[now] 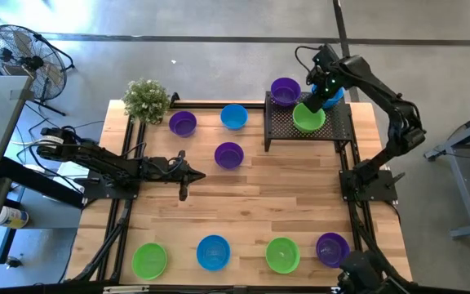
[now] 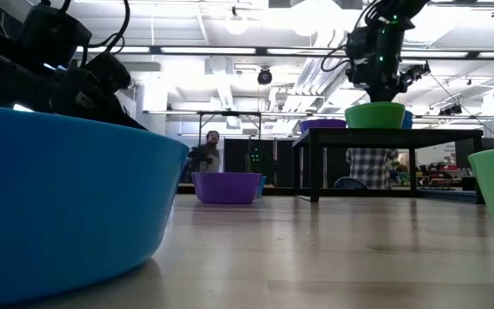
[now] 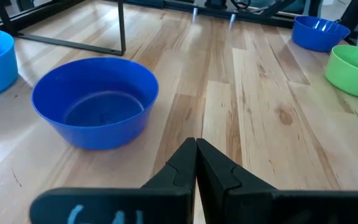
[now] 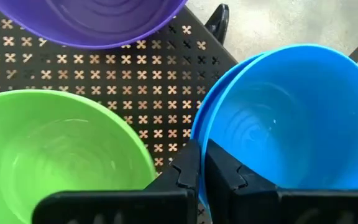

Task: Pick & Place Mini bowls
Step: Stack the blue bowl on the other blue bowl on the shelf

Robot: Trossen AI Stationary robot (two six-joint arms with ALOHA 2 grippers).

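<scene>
My right gripper (image 4: 202, 152) hangs over the far right part of the black mesh tray (image 1: 284, 135), pointing steeply down, shut on a blue mini bowl (image 4: 291, 118). A green bowl (image 1: 308, 118) and a purple bowl (image 1: 285, 91) stand on their bases on the tray beside it. My left gripper (image 3: 196, 146) waits shut and nearly level above the table's left middle. It holds nothing. A purple bowl (image 1: 228, 153) stands just ahead of it on the wood. My right gripper pinches the blue bowl's rim (image 4: 196, 134) on the side nearest the green bowl, one finger inside the bowl and one outside. The fingers come from above. The bowl is upright, mouth up, over the tray; I cannot tell whether its base rests on the mesh.
A potted plant (image 1: 146, 100), a purple bowl (image 1: 183, 123) and a blue bowl (image 1: 233, 116) stand along the far edge. Near the front edge stand a green (image 1: 149, 260), a blue (image 1: 213, 251), a green (image 1: 282, 255) and a purple bowl (image 1: 331, 249). Bare wood lies between. A person (image 2: 211, 150) is beyond the table.
</scene>
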